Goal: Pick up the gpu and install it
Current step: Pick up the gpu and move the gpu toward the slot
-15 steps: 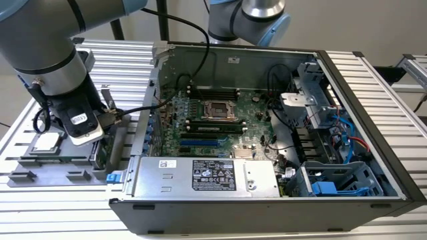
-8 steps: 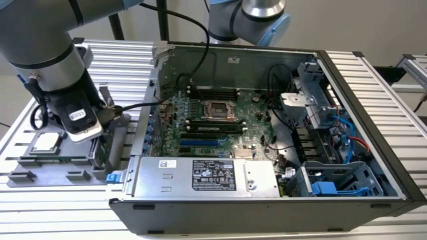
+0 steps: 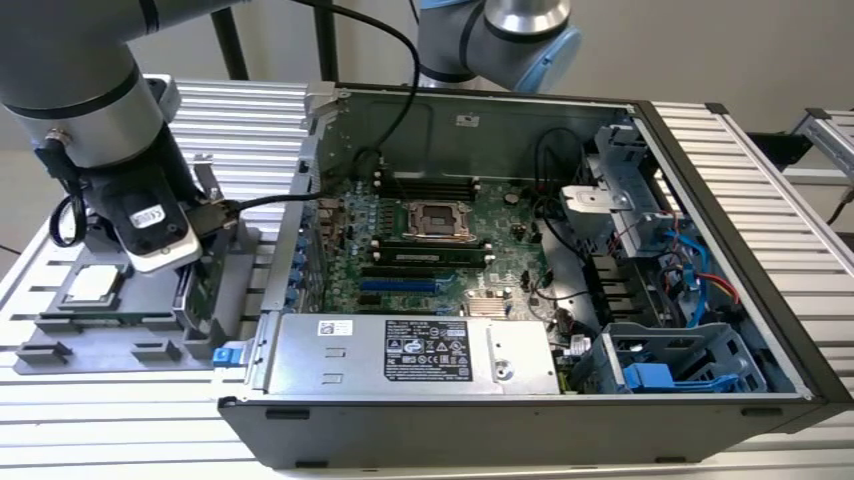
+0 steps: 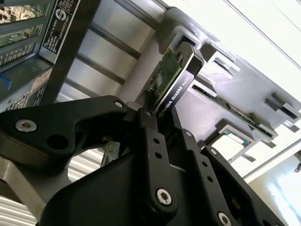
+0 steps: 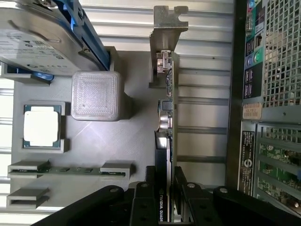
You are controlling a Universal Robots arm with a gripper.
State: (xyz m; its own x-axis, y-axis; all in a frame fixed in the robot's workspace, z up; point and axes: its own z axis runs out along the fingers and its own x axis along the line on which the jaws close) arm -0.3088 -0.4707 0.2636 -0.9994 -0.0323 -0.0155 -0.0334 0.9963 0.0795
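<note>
The gripper (image 5: 164, 190) is clamping its fingers (image 5: 141, 195) on the gpu (image 5: 167, 117), one on each face. The gpu is standing on edge in the grey tray (image 5: 136, 136), which is sitting just beside the open computer case (image 3: 747, 200) on the table (image 3: 80, 440).

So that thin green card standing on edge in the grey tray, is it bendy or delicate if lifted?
Probably stiff: the card is a board with a black cover and metal end bracket. Likely delicate: small parts sit bare on it. Standing on its thin edge in the grey tray, it might tip if nudged sideways.
</note>
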